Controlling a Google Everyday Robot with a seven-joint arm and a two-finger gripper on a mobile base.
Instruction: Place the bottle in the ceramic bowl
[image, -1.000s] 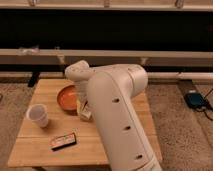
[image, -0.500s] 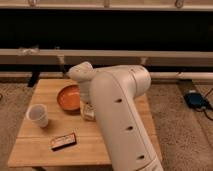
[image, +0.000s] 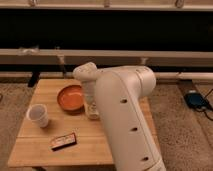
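The orange-brown ceramic bowl (image: 69, 97) sits on the wooden table (image: 50, 157), left of centre. My whitish gripper is just right of the bowl's rim, close to the table top. My gripper (image: 91, 102) hangs down from the white wrist and is partly hidden by the big white arm (image: 125, 115). Whether the bottle rests on the table or is held just above it does not show.
A white cup (image: 38, 114) stands at the table's left edge. A dark flat rectangular block with a pale top (image: 64, 141) lies near the front edge. A dark wall with a rail runs behind. A blue object (image: 196, 100) lies on the carpet at right.
The arm and gripper have shifted slightly to the right, uncovering more of the bowl. The cup and block have not moved.
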